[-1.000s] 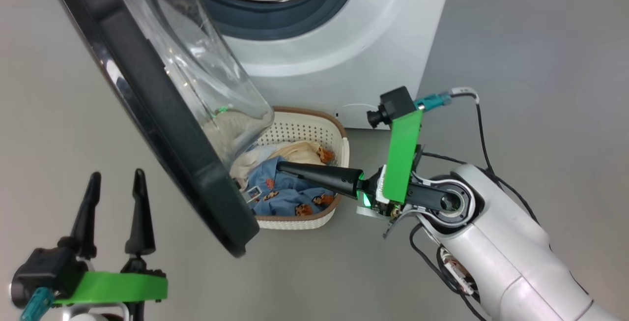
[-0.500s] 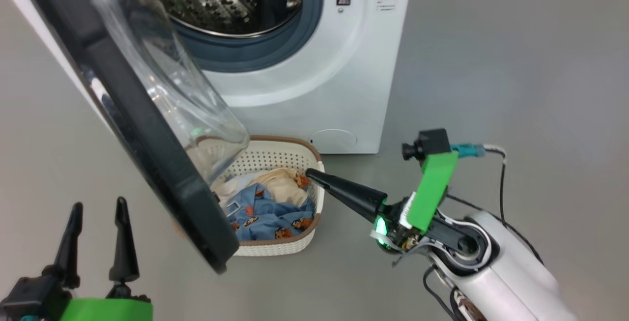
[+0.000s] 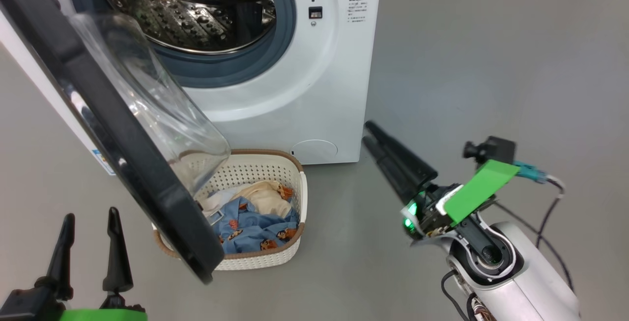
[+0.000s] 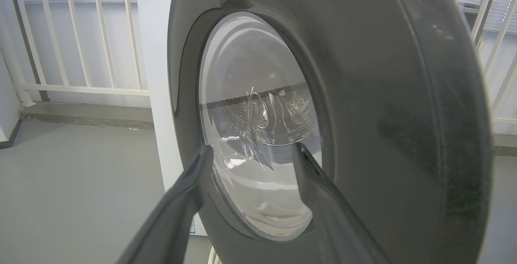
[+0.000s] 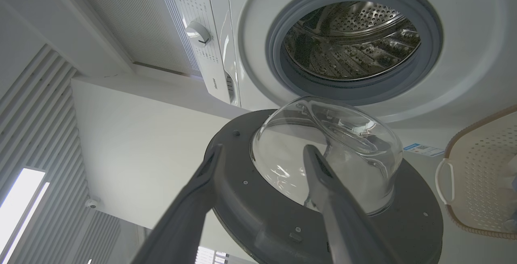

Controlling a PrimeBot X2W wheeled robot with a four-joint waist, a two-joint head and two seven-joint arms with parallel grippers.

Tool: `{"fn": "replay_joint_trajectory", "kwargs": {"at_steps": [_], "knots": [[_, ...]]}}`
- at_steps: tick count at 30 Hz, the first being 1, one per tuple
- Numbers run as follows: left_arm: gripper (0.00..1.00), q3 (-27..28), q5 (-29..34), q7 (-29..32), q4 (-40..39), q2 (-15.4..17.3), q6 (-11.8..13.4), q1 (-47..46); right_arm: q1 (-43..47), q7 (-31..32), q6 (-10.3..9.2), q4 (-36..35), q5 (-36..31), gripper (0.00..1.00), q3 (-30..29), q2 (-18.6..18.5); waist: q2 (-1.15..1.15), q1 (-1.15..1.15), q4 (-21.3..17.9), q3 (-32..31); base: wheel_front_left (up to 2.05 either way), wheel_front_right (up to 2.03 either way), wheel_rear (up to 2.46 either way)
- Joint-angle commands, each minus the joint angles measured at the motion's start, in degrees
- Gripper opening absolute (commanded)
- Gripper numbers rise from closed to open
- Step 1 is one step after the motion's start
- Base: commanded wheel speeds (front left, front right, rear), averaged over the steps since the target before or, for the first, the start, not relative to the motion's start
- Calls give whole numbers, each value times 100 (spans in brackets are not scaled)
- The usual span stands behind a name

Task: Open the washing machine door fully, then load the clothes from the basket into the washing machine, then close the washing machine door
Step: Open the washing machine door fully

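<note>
The washing machine (image 3: 304, 90) stands at the top with its steel drum (image 3: 196, 6) showing. The washing machine door (image 3: 123, 163) hangs open, its glass bowl over the basket's left side. The cream basket (image 3: 300, 198) sits on the floor before the machine, with blue printed and cream clothes (image 3: 250, 225) inside. My right gripper (image 3: 367, 133) is open and empty, raised to the right of the basket; from the wrist, this gripper (image 5: 263, 148) points at the door's inner side (image 5: 258, 215). My left gripper (image 3: 91, 214) is open at lower left, facing the door's outer face (image 4: 404, 114).
Bare grey floor (image 3: 491, 65) spreads to the right of the machine and basket. A blue label (image 3: 101, 161) is on the machine's lower left. White railings (image 4: 80, 33) stand behind the machine in the left wrist view. A cable (image 3: 550, 213) loops off my right wrist.
My right gripper has pulled out of the basket, swung right and up, and gone from shut to open, holding nothing. The head camera has shifted, so more of the drum shows.
</note>
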Motion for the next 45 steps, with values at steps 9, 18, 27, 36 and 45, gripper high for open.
{"fn": "replay_joint_trajectory", "kwargs": {"at_steps": [9,18,27,36,45], "knots": [[100,196,-41,-46,-198,109,56,-5,16,-1786,10,-134,-1867,100,-170,-50,0,0,-92,-29,0,0,0],[100,204,-30,-46,-216,109,47,39,-78,-2936,10,418,-4789,100,-508,-378,0,0,-136,-73,0,0,0],[100,224,-5,-46,-230,109,29,93,587,-2970,10,-230,-7234,100,-1529,-3,0,0,-158,-84,0,0,0],[100,248,54,-46,-243,109,39,119,1708,-2972,10,-923,-8544,100,-2270,203,0,0,-155,-94,0,0,0],[100,159,93,-46,-251,109,52,307,2269,-2972,10,-1043,-9322,100,-2511,276,0,0,-172,-43,0,0,0]]}}
